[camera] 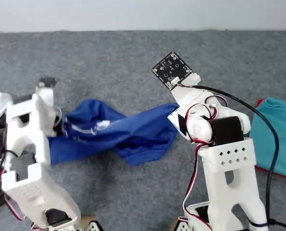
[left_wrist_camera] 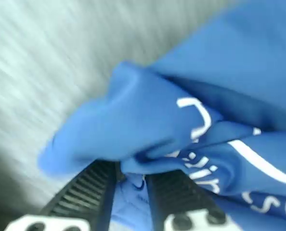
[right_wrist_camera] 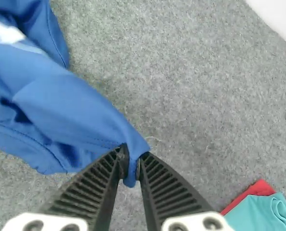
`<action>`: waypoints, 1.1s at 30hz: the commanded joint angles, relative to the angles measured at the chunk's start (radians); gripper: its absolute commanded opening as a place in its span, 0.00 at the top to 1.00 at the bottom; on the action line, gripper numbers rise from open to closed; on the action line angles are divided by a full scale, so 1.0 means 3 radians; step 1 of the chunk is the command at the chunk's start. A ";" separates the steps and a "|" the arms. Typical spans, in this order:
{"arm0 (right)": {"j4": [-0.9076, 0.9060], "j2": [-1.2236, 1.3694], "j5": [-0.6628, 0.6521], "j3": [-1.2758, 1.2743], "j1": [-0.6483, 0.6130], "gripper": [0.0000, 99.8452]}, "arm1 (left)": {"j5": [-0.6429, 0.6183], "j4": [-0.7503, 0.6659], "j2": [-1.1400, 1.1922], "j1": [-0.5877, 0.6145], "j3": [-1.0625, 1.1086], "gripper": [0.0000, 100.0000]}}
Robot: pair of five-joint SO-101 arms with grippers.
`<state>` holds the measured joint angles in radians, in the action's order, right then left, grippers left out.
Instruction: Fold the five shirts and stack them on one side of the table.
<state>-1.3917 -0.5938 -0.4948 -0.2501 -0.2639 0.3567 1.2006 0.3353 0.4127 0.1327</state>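
Shirt (camera: 133, 131) edges in both jaws

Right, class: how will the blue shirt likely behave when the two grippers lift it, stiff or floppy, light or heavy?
Probably floppy: the blue shirt sags in crumpled folds between the left gripper and right gripper. Likely light, since a pinched edge holds it. It may drag on the grey table, whose surface looks rough.

blue shirt (camera: 128, 132): crumpled, stretched mid-table | teal shirt (camera: 278, 130): flat atop red garment (right_wrist_camera: 250, 192), right side
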 commanded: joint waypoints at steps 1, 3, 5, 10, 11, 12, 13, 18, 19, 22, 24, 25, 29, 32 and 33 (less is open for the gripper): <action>0.0064 -0.0064 -0.0010 0.0169 0.0033 0.99 | -0.0143 0.0128 0.0026 -0.0026 -0.0693 0.98; 0.0064 -0.0064 -0.0010 0.0169 0.0028 0.99 | -0.0133 0.0425 0.0051 -0.0036 -0.0933 0.98; 0.0064 -0.0064 -0.0010 0.0169 0.0033 0.99 | -0.0031 0.0706 0.0051 -0.0046 -0.1051 0.95; 0.0064 -0.0059 -0.0010 0.0153 0.0023 0.99 | 0.0092 0.1120 0.0020 -0.0015 -0.1092 0.85; 0.0064 -0.0059 -0.0005 0.0153 0.0018 0.99 | 0.0097 0.1151 0.0020 0.0000 -0.1097 0.84; 0.0064 -0.0054 -0.0005 0.0153 0.0018 0.99 | 0.0128 0.1176 0.0015 0.0005 -0.1097 0.83; 0.0064 -0.0054 -0.0005 0.0148 0.0018 0.99 | 0.0184 0.1192 0.0015 0.0010 -0.1097 0.83; 0.0064 -0.0064 -0.0005 0.0148 0.0023 0.99 | 0.0292 0.1376 -0.0164 0.0005 -0.1107 0.83; 0.0064 -0.0069 -0.0005 0.0148 0.0023 0.99 | 0.0292 0.1391 -0.0240 0.0000 -0.1107 0.83; 0.0064 -0.0059 -0.0005 0.0148 0.0033 0.99 | 0.0307 0.1499 -0.0409 -0.0020 -0.1092 0.83; 0.0064 -0.0059 -0.0005 0.0148 0.0023 0.99 | 0.0445 0.1672 -0.0445 -0.0123 -0.1061 0.83; 0.0064 -0.0054 -0.0005 0.0148 0.0023 0.99 | 0.0517 0.1770 -0.0445 -0.0184 -0.1015 0.83; 0.0064 -0.0054 -0.0005 0.0148 0.0018 0.99 | 0.0614 0.1672 -0.0440 -0.0368 -0.0642 0.82; 0.0064 -0.0054 -0.0005 0.0148 0.0018 0.99 | 0.0696 0.1330 -0.0440 -0.0394 -0.0309 0.81; 0.0064 -0.0054 -0.0005 0.0148 0.0018 0.99 | 0.0716 0.1227 -0.0435 -0.0394 -0.0202 0.79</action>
<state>-1.3917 -0.5938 -0.4948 -0.2501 -0.2639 0.5455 1.6425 0.2539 0.3053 0.0100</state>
